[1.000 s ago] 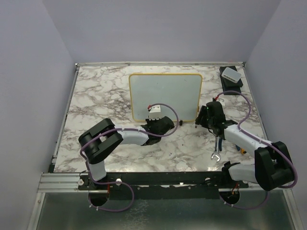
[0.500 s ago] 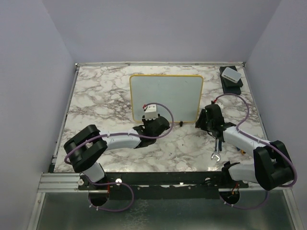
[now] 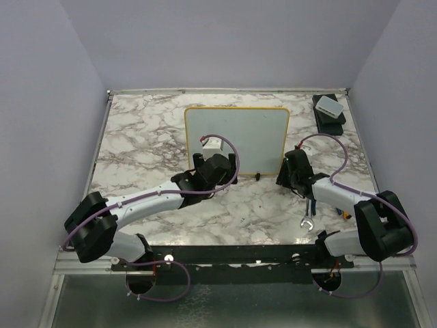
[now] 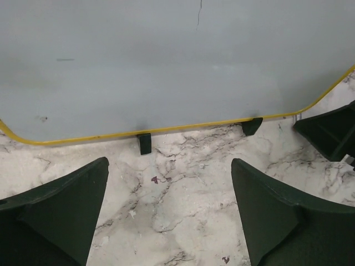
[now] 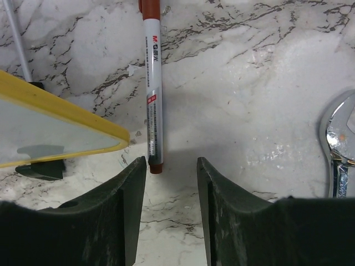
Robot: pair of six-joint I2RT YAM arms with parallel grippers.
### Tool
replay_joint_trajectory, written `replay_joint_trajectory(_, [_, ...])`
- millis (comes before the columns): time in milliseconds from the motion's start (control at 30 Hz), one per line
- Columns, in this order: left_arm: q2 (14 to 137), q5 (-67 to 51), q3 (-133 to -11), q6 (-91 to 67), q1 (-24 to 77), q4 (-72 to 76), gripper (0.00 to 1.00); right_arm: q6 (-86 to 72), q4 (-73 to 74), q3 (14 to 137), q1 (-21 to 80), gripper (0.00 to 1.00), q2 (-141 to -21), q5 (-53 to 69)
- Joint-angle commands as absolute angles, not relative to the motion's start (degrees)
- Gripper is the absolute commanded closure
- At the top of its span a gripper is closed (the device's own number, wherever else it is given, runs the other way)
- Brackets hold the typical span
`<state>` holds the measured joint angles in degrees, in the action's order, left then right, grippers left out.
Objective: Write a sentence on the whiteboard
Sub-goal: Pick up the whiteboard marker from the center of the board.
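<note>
The whiteboard (image 3: 235, 133) stands upright mid-table, pale face with a yellow rim and small black feet (image 4: 145, 143). The sentence is out of view; the board's face (image 4: 166, 66) shows only a thin dark stroke near its top. My left gripper (image 3: 216, 162) is raised in front of the board's lower edge, jaws wide open over bare marble (image 4: 169, 188). A white marker (image 5: 153, 83) with a red end lies on the table by the board's right corner (image 5: 83, 119). My right gripper (image 5: 172, 163) is open just short of it, and the marker's end is beside the left fingertip (image 5: 138, 166), not gripped.
A metal wrench (image 3: 308, 217) lies right of my right gripper, with its jaw end (image 5: 338, 149) in the wrist view. A small white box on a black base (image 3: 330, 106) sits at the back right corner. Purple cables loop over both arms.
My left arm has risen in front of the board and its jaws went from nearly shut to wide open. My right gripper's jaws have narrowed and it has edged left toward the board's corner.
</note>
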<state>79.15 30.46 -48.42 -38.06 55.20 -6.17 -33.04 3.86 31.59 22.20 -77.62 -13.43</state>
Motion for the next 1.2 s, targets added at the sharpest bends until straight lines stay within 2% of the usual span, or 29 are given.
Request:
replay_joint_trajectory(0, [76.1,23.6,-51.1,-32.4,52.4,-10.7,0.06,-33.6,2.7,33.5,23.3,0.55,-79.7,-15.6])
replay_joint_trajectory(33, [72.1,22.5,-51.3,-32.3,51.9,-10.8,0.06,-33.7,3.3,33.9,23.4,0.56,-80.2,-16.2])
replay_joint_trajectory(67, [74.8,21.4,-51.3,-32.3,50.9,-11.0,0.06,-34.0,4.2,34.5,23.5,0.57,-80.7,-17.0])
replay_joint_trajectory(367, [71.8,16.3,-53.4,-30.3,47.6,-13.3,0.05,-39.8,10.7,35.7,23.3,0.65,-80.0,-25.1])
replay_joint_trajectory(567, [69.7,13.1,-54.7,-28.8,45.8,-15.7,0.02,-36.9,7.7,35.5,22.8,0.65,-81.0,-20.4])
replay_joint_trajectory(800, [68.6,11.3,-56.5,-26.4,43.8,-19.2,0.02,-35.5,6.2,35.8,22.1,0.70,-82.4,-18.3])
replay_joint_trajectory(1167, [67.5,9.0,-57.6,-21.7,43.2,-19.7,0.02,-37.8,8.7,34.6,21.7,0.92,-78.5,-18.6])
